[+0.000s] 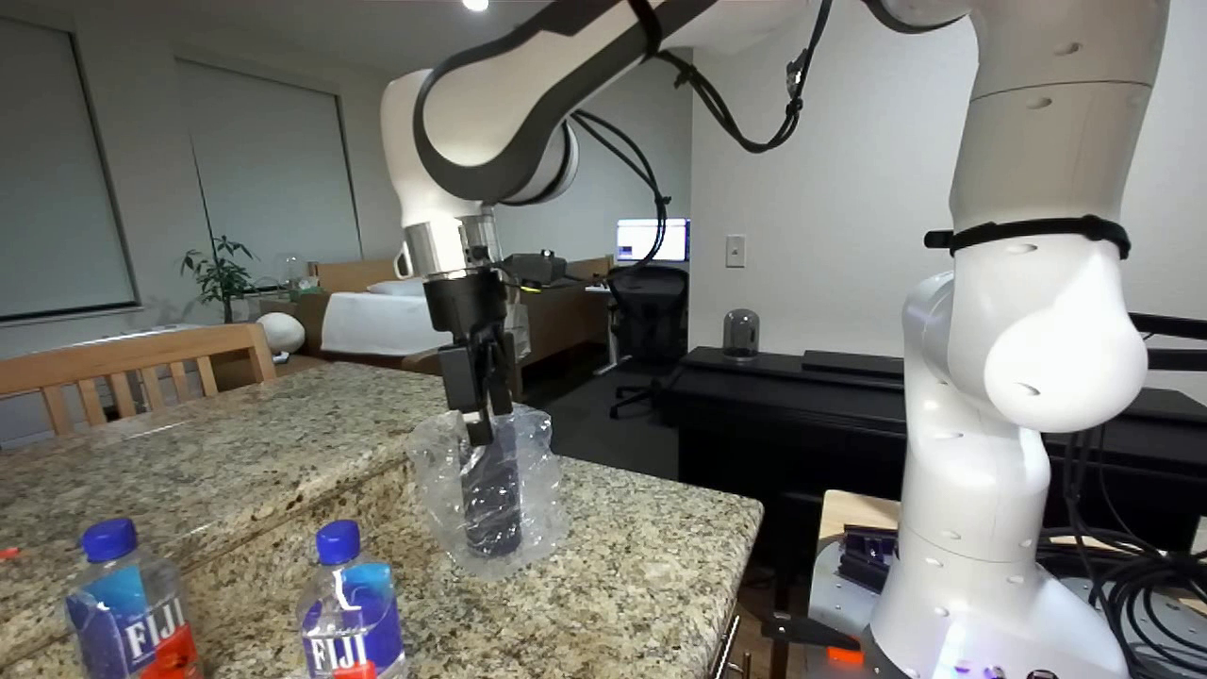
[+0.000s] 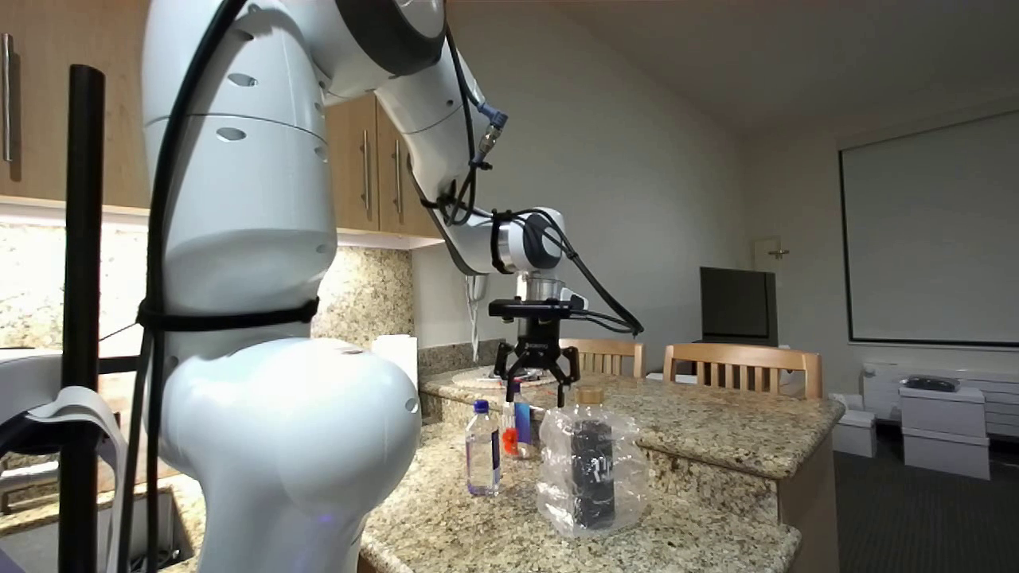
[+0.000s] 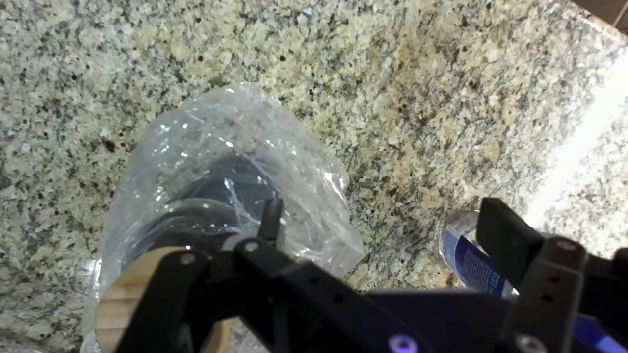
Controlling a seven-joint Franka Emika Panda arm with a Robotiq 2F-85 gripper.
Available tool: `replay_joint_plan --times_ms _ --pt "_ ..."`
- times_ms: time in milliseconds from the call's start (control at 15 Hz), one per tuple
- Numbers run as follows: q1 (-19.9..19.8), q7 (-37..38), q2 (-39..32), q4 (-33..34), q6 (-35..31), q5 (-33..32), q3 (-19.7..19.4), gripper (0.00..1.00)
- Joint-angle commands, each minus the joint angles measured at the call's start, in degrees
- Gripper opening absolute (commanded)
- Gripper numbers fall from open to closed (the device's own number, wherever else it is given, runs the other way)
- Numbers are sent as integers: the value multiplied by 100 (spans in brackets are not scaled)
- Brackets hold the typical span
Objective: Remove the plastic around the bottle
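Note:
The slim dark bottle (image 1: 492, 519) stands upright on the granite counter, also in an exterior view (image 2: 593, 477). Its tan top (image 2: 590, 395) shows in the wrist view (image 3: 122, 309), partly behind a finger. Clear crinkled plastic (image 1: 434, 490) wraps loosely around the bottle, wider than it, and shows in an exterior view (image 2: 633, 469) and the wrist view (image 3: 314, 191). My gripper (image 2: 535, 394) is open and empty, beside the bottle's top. In the wrist view the gripper (image 3: 385, 218) has one finger over the plastic's edge; I cannot tell whether it touches.
Two clear blue-capped FIJI bottles (image 1: 132, 613) (image 1: 354, 622) stand on the counter (image 1: 641, 575) near the plastic. One FIJI bottle (image 3: 471, 260) stands under the other finger in the wrist view. A raised granite ledge (image 2: 716, 414) runs behind, with wooden chairs (image 2: 740, 366) beyond.

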State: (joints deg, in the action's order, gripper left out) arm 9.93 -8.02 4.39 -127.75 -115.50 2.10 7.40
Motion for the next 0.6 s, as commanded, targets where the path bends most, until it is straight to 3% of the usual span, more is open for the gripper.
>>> replay_joint_plan --times_ms 0,533 --pt "-42 -169 -28 -86 -183 199 12 100" --pt "0 -267 -70 -114 -809 145 73 100"
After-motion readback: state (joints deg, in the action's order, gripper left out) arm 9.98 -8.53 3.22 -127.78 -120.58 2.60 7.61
